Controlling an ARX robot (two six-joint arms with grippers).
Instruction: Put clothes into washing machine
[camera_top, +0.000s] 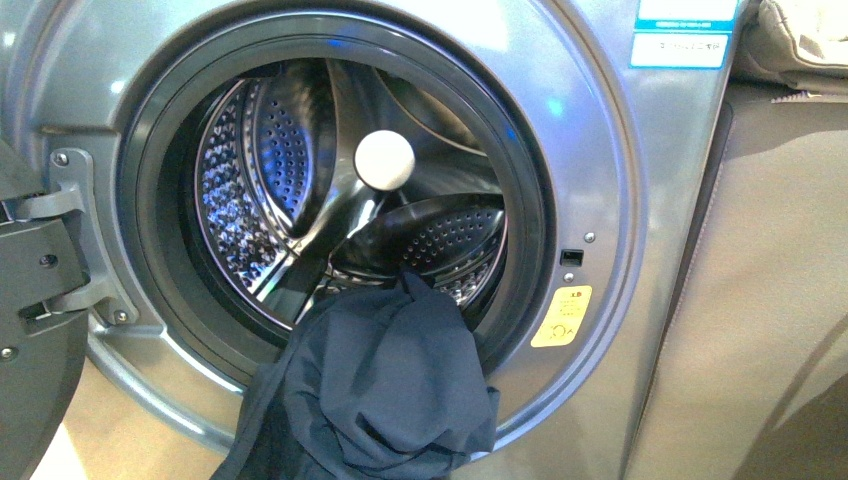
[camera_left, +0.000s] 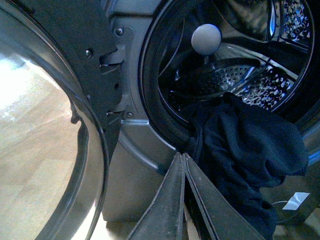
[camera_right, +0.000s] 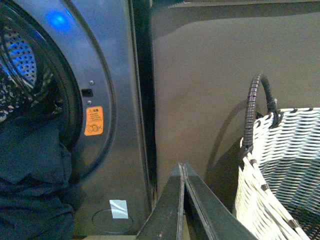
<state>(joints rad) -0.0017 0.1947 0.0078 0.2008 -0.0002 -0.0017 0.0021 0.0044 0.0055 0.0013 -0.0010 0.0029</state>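
The dark navy clothes (camera_top: 375, 385) hang over the lower rim of the porthole of the silver-grey washing machine (camera_top: 600, 180), partly inside the perforated drum (camera_top: 250, 170) and partly drooping down the front. They also show in the left wrist view (camera_left: 245, 150) and the right wrist view (camera_right: 30, 175). My left gripper (camera_left: 183, 156) is shut and empty, just beside the garment's edge below the gasket. My right gripper (camera_right: 182, 166) is shut and empty, in front of the beige panel right of the machine. Neither gripper shows in the front view.
The machine's door (camera_left: 45, 125) stands open at the left, its hinge (camera_top: 70, 230) on the frame. A white ball (camera_top: 384, 160) sits in the drum. A white wicker basket (camera_right: 285, 165) with a dark handle stands beside my right gripper. A beige panel (camera_top: 770, 300) flanks the machine; beige folded cloth (camera_top: 800, 45) lies on top.
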